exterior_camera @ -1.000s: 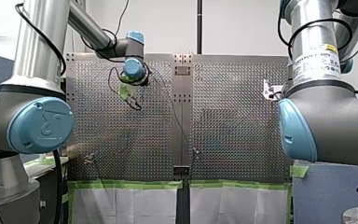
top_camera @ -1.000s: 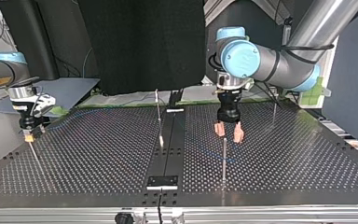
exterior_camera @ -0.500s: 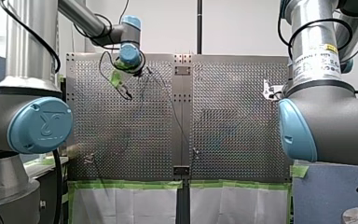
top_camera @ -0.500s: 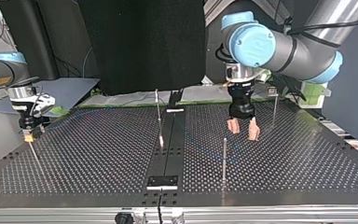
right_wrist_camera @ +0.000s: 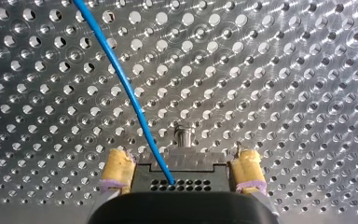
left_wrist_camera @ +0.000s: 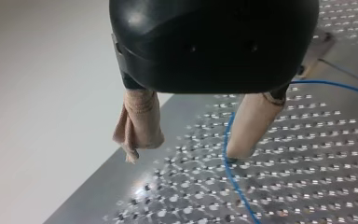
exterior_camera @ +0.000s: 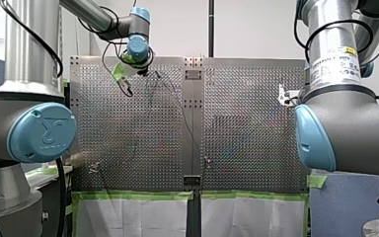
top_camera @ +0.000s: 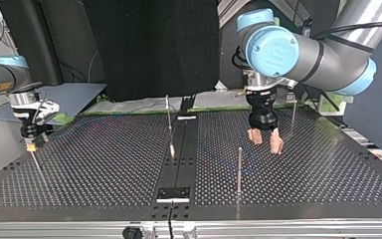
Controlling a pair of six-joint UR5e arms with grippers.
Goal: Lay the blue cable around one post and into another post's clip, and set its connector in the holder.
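In the right wrist view the blue cable [right_wrist_camera: 130, 98] runs across the perforated plate and ends in a black connector [right_wrist_camera: 186, 179]. My right gripper [right_wrist_camera: 182, 161] stands open with its yellow pads [right_wrist_camera: 116, 170] on either side of that connector. A small metal post [right_wrist_camera: 184, 135] rises just ahead. In the top view this gripper [top_camera: 30, 144] is at the far left. My left gripper [top_camera: 266, 142] hangs open and empty over the plate at the right, showing beige pads [left_wrist_camera: 140, 121]. The cable [left_wrist_camera: 230, 172] lies beside one finger, not between them.
Thin posts stand on the plate: one near the front [top_camera: 239, 169], one by the black centre strip [top_camera: 168, 112] and one at the back right [top_camera: 292, 117]. The front view has my left gripper [exterior_camera: 123, 81] near the plate's far edge.
My left gripper has moved to the right in the top view, and up and leftward in the front view, staying open. My right arm has not moved.
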